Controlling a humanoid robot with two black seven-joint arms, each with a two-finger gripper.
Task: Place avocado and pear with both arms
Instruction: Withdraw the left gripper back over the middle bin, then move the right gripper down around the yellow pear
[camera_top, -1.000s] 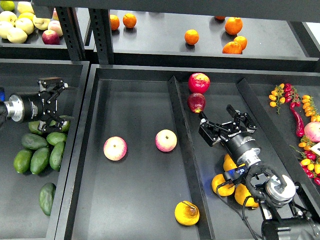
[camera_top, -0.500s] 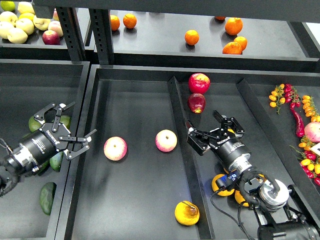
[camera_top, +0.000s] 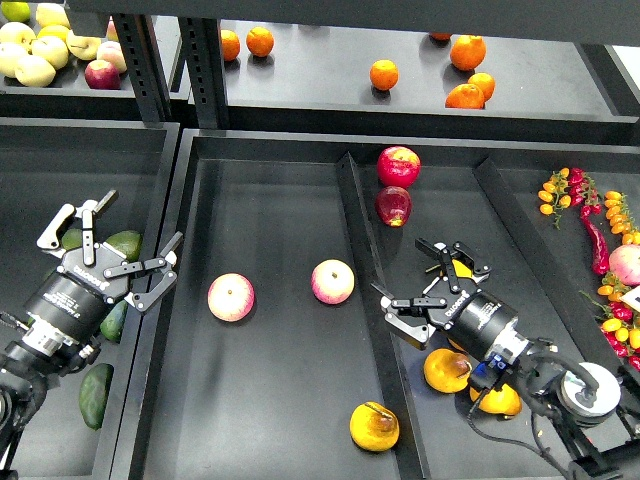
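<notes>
A dark, dull green avocado (camera_top: 95, 396) lies alone at the near end of the left bin, below the wrist of my left arm. Lighter avocados (camera_top: 125, 243) lie under my left gripper (camera_top: 122, 235), which is open and empty just above them. A yellow-orange pear (camera_top: 373, 426) with a brown stem lies at the near end of the middle tray. Similar pears (camera_top: 447, 370) lie in the right compartment, partly hidden by my right arm. My right gripper (camera_top: 402, 268) is open and empty, above the divider and up-left of those pears.
Two pink-yellow apples (camera_top: 230, 297) (camera_top: 332, 281) lie in the middle tray (camera_top: 270, 200). Two red apples (camera_top: 397, 166) lie at the far end of the right compartment. Oranges (camera_top: 383, 73) sit on the back shelf. Chillies and small tomatoes (camera_top: 596, 235) fill the far right bin.
My left gripper rose over the avocado pile and turned. My right gripper drew back towards me, from the red apples down to the pears.
</notes>
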